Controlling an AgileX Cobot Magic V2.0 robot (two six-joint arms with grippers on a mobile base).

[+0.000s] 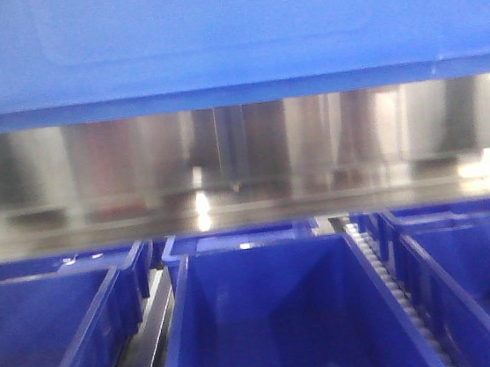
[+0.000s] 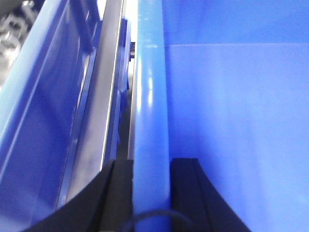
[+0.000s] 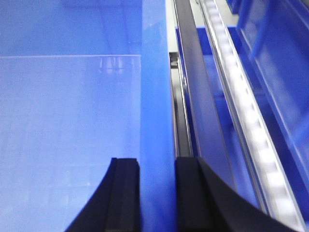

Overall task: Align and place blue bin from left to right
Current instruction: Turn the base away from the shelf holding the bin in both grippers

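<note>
The blue bin [image 1: 227, 26] at twelve o'clock, rims clenched by left claw [image 2: 151, 166] and right claw [image 3: 157, 166], should be lowered level.

The bright blue bin [image 1: 227, 26] hangs level, smooth-walled, filling the view's top

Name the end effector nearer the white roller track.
Right. The right end effector clamps the blue bin beside the roller track; the left end effector grips its opposite rim.
</note>
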